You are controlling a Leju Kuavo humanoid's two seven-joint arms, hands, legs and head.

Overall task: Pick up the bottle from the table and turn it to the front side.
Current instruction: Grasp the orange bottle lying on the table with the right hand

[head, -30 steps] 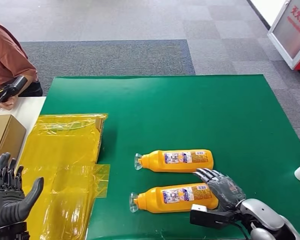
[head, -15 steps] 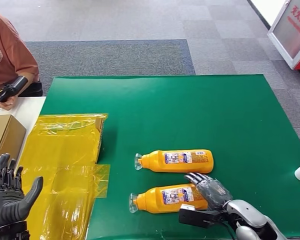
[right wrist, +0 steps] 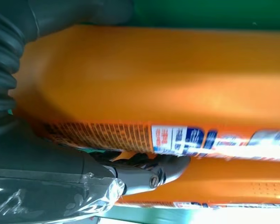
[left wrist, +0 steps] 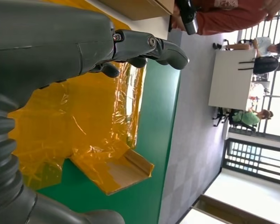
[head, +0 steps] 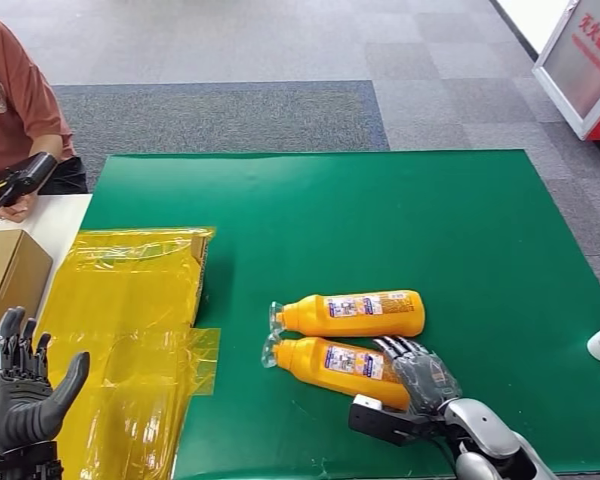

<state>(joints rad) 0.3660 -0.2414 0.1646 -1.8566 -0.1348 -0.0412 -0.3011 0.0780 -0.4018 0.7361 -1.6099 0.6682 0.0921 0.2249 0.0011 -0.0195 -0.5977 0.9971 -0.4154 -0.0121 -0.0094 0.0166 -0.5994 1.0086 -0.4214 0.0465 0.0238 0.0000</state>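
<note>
The near bottle lies on its side on the green mat, cap toward the yellow film, tilted so its cap end almost meets the far bottle, which lies just beyond it. The right hand grips the near bottle's base end, fingers wrapped over the label side and thumb on the opposite face. The mat's near edge runs close below this hand. Beyond and to the right of the bottles the mat is bare green but for a white bottle and a teal item at its right edge. The left hand hovers by the film's near left corner, fingers apart, holding nothing.
</note>
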